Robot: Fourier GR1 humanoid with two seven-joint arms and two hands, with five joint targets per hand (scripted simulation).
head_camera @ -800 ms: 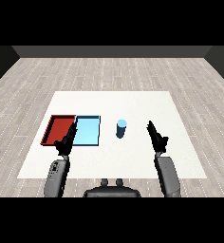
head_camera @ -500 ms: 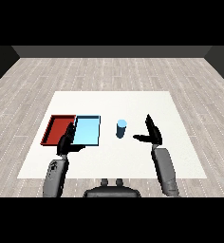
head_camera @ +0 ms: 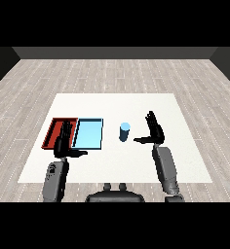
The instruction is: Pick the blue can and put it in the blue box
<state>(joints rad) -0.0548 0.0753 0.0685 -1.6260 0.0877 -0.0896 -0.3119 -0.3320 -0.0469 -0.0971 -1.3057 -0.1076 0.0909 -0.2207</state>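
The blue can point(head_camera: 124, 132) stands upright on the white table, just right of the light blue tray point(head_camera: 88, 133). My right hand point(head_camera: 155, 130) hovers to the can's right, fingers straight and thumb stretched toward the can, with a gap between thumb tip and can. My left hand point(head_camera: 65, 141) is held over the red tray point(head_camera: 59, 132), fingers straight, holding nothing.
The white table point(head_camera: 117, 107) reaches well beyond the trays on all sides but the left. Both trays lie side by side at the left, red on the outside. Wooden floor surrounds the table.
My right hand has moved left toward the can and turned so its thumb points at it. The left hand has barely shifted. The can has not moved.
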